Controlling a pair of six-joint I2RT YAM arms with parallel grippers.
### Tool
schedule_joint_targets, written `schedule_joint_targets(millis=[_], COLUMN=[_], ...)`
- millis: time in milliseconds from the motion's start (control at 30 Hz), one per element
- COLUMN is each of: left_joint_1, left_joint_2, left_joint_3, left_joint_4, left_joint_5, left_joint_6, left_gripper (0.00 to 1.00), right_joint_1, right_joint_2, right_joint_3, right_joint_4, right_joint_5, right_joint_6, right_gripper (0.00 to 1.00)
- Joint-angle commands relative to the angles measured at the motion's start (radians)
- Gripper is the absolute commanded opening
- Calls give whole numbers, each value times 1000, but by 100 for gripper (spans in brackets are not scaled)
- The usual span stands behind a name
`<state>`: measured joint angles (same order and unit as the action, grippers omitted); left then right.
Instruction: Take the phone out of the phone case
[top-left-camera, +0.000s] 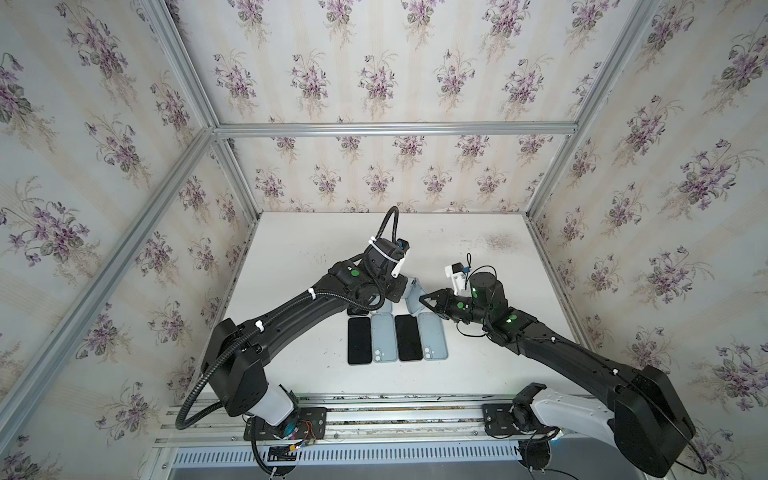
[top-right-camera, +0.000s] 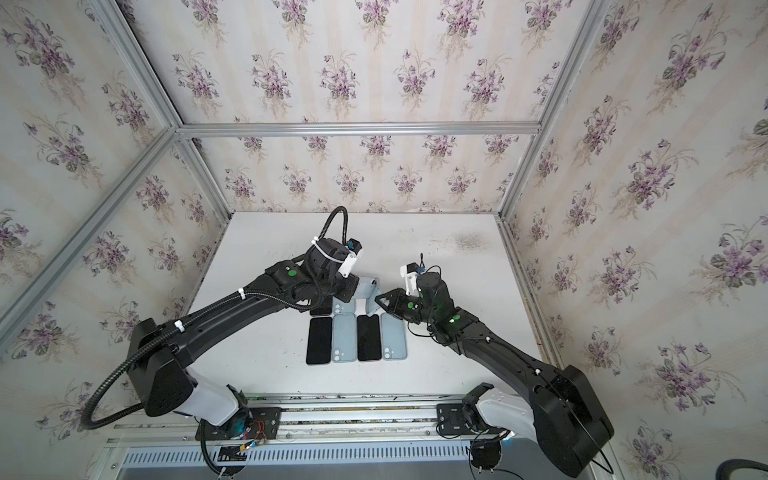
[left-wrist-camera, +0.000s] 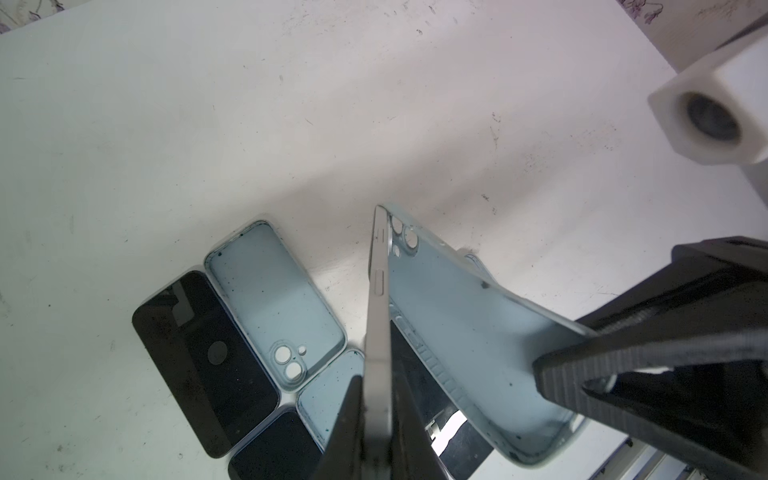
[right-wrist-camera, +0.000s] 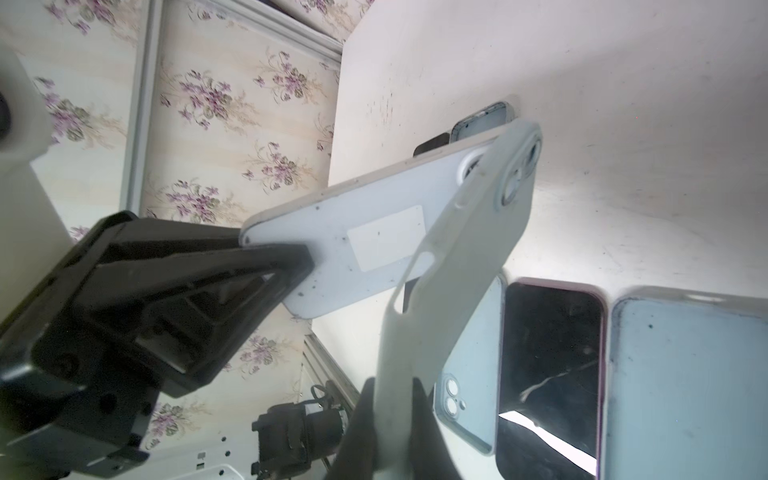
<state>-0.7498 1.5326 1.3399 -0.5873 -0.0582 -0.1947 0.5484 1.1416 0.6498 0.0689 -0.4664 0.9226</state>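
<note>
Holding phone (left-wrist-camera: 377, 299) and phone case (left-wrist-camera: 469, 328) splayed apart in a V above the white table (top-left-camera: 478, 249).
Nearest the arm bases, two dark spare phones (top-left-camera: 359, 340) and two empty blue cases (top-left-camera: 383, 337) lie flat in a row. Just behind, the left gripper (left-wrist-camera: 376, 386) is clamped on the phone's bottom end. The right gripper (right-wrist-camera: 392, 399) is pinched on the case's edge. The camera ends seem to touch, but that is hard to tell.

phone (left-wrist-camera: 377, 316) left of case (left-wrist-camera: 478, 332) | both behind front row (top-left-camera: 397, 338) on table (top-left-camera: 478, 249)
</note>
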Motion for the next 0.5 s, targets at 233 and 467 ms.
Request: schedule_joint_targets(millis=[233, 467], left_joint_1=[50, 72], left_joint_2=[-59, -93], left_joint_3=[-14, -18], left_joint_4=[-58, -81], left_joint_5=[-200, -241], left_joint_6=[-12, 7], left_gripper=[2, 2], right_joint_1=[1, -2], right_joint_2=[56, 170], right_joint_3=[246, 349], right_joint_4=[-565, -742], right_joint_5=[-57, -40], right_joint_6=[-479, -665], right_gripper=[0, 0])
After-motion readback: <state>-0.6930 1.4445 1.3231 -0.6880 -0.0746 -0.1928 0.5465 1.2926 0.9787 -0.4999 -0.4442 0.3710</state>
